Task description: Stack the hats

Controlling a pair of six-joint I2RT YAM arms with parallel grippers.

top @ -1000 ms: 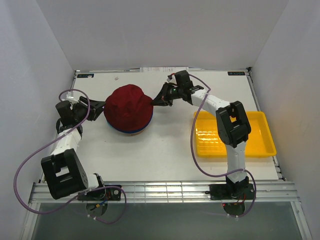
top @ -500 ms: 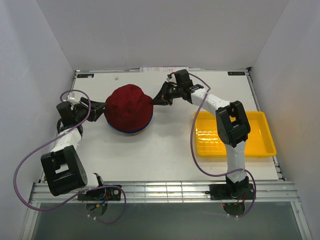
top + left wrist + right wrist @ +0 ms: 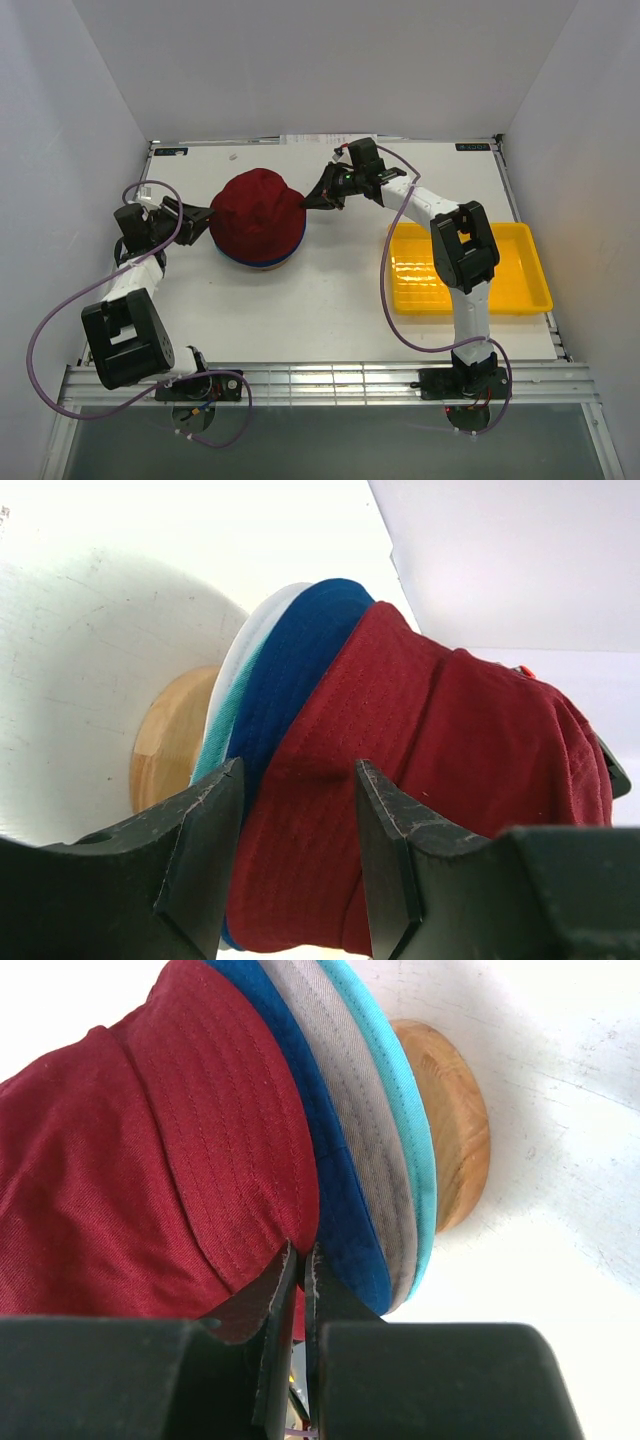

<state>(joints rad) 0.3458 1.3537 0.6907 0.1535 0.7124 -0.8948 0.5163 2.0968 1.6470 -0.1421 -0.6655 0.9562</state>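
Several hats sit stacked on a wooden stand (image 3: 455, 1130). The dark red hat (image 3: 258, 212) is on top, over a royal blue hat (image 3: 340, 1200), a grey hat (image 3: 360, 1140) and a teal hat (image 3: 405, 1110). My right gripper (image 3: 308, 203) is at the stack's right side and is shut on the dark red hat's brim (image 3: 250, 1210). My left gripper (image 3: 203, 213) is open at the stack's left edge. In the left wrist view, dark red brim (image 3: 300, 820) shows between its fingers (image 3: 205, 850). I cannot tell whether they touch it.
A yellow tray (image 3: 500, 270) lies on the table to the right, beside the right arm. White walls enclose the table on the left, back and right. Purple cables loop off both arms.
My left gripper has hardly moved. My right gripper has shifted slightly left with the brim. The hats have hardly moved.
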